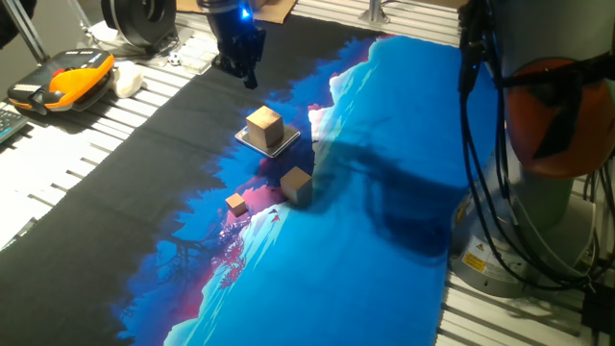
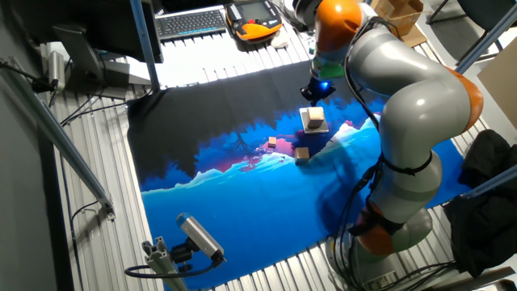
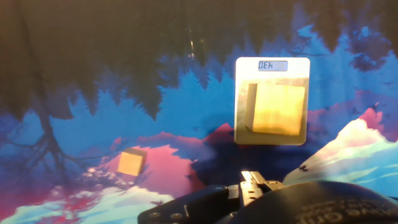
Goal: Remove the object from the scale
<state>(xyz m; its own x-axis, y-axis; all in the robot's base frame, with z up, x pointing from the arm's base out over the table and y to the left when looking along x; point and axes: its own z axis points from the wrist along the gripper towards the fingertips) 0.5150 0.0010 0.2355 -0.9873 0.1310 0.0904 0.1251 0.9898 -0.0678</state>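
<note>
The object, a light-tan wooden cube point(image 1: 264, 124) point(image 2: 313, 116) point(image 3: 278, 109), sits on the scale point(image 1: 280, 147) point(image 2: 318, 128) point(image 3: 241, 74), a thin silvery square plate with a small display at its edge. My gripper point(image 1: 243, 77) point(image 2: 315, 90) hangs above the black part of the mat, behind the scale and well clear of the cube. It is shut and holds nothing. The hand view looks down on scale and cube; the dark hand body and the shut, metal-tipped fingers show along its bottom edge.
A second wooden cube point(image 1: 296, 183) point(image 2: 302, 153) lies just in front of the scale, and a much smaller orange-tan cube point(image 1: 236, 203) point(image 2: 272, 143) point(image 3: 131, 163) lies beside it. An orange pendant point(image 1: 69, 81) rests at the table's edge. The arm's base and cables point(image 1: 538, 192) stand to the right.
</note>
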